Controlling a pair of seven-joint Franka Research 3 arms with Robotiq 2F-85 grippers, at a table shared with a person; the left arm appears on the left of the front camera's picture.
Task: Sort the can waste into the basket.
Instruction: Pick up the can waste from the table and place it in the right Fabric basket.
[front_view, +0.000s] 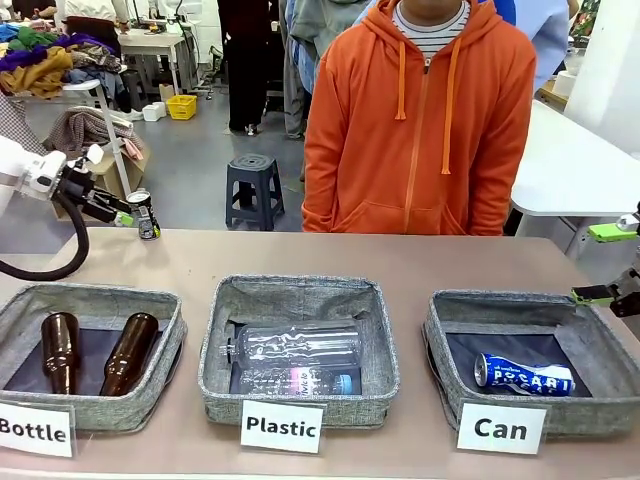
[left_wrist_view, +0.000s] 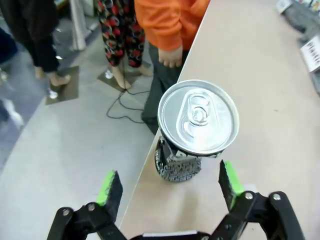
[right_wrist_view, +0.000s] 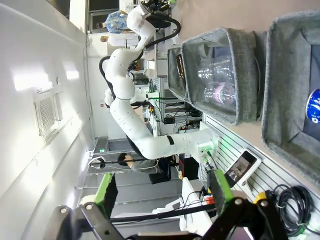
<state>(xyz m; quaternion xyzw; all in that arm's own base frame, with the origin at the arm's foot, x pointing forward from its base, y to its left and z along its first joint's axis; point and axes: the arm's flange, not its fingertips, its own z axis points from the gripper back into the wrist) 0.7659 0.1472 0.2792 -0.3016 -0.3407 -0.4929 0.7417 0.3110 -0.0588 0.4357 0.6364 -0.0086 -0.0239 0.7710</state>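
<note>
A black can (front_view: 146, 214) stands upright at the table's far left edge. My left gripper (front_view: 122, 213) is right beside it, open. In the left wrist view the can's silver top (left_wrist_view: 198, 117) sits just ahead of the left gripper (left_wrist_view: 170, 186), and both green pads (left_wrist_view: 111, 187) stand clear of its sides. A crushed blue can (front_view: 523, 375) lies inside the grey basket signed "Can" (front_view: 530, 301) at the right. My right gripper (front_view: 603, 263) hovers open and empty by that basket's far right corner. The right wrist view shows the right gripper (right_wrist_view: 162, 191) open and a sliver of the blue can (right_wrist_view: 315, 106).
The "Plastic" basket (front_view: 298, 288) in the middle holds clear bottles, and the "Bottle" basket (front_view: 95, 296) at the left holds two brown bottles. A person in an orange hoodie (front_view: 420, 130) stands at the far side. Bare table runs between the baskets and the far edge.
</note>
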